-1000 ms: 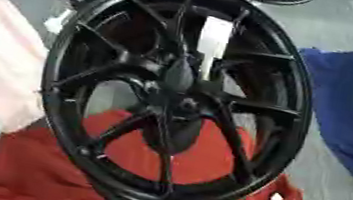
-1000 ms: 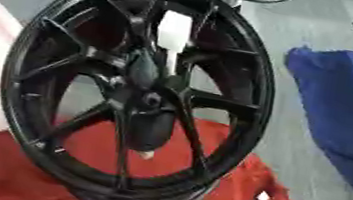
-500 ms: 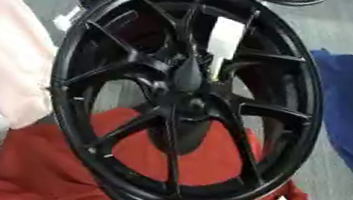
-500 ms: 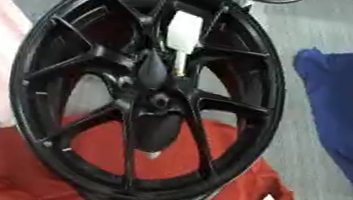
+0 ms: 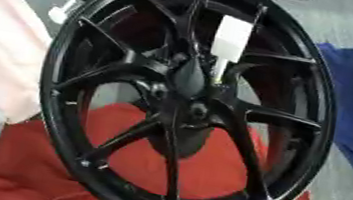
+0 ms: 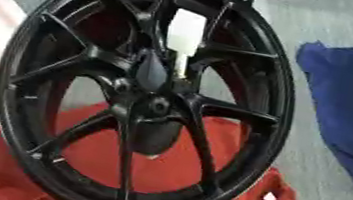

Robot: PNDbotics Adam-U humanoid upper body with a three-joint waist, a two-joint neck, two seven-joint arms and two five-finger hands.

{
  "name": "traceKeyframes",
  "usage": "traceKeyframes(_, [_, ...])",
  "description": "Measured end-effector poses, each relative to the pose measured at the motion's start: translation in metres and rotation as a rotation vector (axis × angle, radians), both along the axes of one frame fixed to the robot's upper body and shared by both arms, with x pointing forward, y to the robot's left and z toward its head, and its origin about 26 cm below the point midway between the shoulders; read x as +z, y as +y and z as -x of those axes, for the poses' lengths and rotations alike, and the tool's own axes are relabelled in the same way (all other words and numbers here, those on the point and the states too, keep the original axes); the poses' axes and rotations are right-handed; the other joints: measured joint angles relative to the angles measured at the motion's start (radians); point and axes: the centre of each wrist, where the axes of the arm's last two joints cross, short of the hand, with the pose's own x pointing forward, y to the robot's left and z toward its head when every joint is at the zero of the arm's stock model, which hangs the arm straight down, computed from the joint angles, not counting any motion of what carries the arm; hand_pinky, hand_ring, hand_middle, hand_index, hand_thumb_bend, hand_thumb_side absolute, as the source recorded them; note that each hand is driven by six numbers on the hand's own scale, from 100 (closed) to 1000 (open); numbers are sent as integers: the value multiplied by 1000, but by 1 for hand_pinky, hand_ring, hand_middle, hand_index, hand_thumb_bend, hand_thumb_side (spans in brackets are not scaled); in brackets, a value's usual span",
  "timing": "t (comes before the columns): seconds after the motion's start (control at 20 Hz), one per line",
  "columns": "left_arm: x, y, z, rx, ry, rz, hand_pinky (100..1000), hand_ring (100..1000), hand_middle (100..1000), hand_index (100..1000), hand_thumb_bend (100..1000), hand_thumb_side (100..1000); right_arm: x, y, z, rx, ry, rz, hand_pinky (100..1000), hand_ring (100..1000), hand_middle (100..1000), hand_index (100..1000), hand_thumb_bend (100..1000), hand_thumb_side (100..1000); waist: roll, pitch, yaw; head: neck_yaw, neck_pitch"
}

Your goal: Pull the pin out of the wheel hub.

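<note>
White pin (image 6: 183, 36) sits in the black wheel (image 5: 189, 99) by the hub. No hands visible, so can't tell finger state. Probably best pulled straight out.

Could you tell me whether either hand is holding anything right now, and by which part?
It cannot be told: no hand shows clearly, and the white pin stands in the black wheel with nothing visibly gripping it.
</note>
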Motion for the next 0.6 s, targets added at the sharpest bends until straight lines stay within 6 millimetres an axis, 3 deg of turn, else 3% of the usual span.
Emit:
traceKeyframes(0.25, [47,-9,5,-41,24,-249,694,612,589,789,335,501,1,0,1,-6,-11,2,874,657,581,714,100,573,0,2,-1,-2,0])
traceKeyframes(0.6, [56,-13,8,-61,46,-311,685,603,580,785,323,496,3,1,0,-2,-18,5,874,663,586,718,100,526,1,2,0,1,0])
